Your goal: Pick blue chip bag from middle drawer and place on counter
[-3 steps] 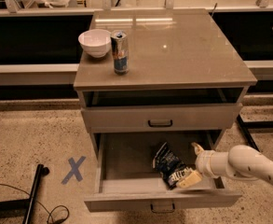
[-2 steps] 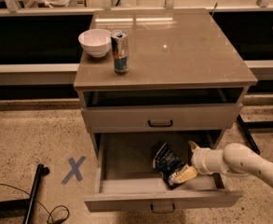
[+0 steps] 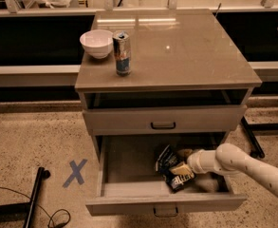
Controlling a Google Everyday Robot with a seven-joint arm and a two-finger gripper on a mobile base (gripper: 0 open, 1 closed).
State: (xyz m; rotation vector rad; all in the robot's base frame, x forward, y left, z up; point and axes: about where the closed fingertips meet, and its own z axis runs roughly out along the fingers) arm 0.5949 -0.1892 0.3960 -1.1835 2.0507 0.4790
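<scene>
The blue chip bag (image 3: 171, 169) lies crumpled in the right half of the open middle drawer (image 3: 129, 163), dark blue and black with pale edges. My gripper (image 3: 181, 162) reaches in from the right on a white arm, and its pale fingertips sit right on the bag's right part. The glossy grey-brown counter (image 3: 186, 46) is the cabinet's top slab above.
A white bowl (image 3: 97, 42) and a tall silver-blue drink can (image 3: 122, 53) stand at the counter's left edge. A shut drawer (image 3: 163, 120) sits above the open one. A blue tape X (image 3: 75, 172) and a black bar (image 3: 34, 198) lie on the floor at the left.
My gripper has moved a little left and deeper into the drawer, closer over the bag. The bag has stayed in place.
</scene>
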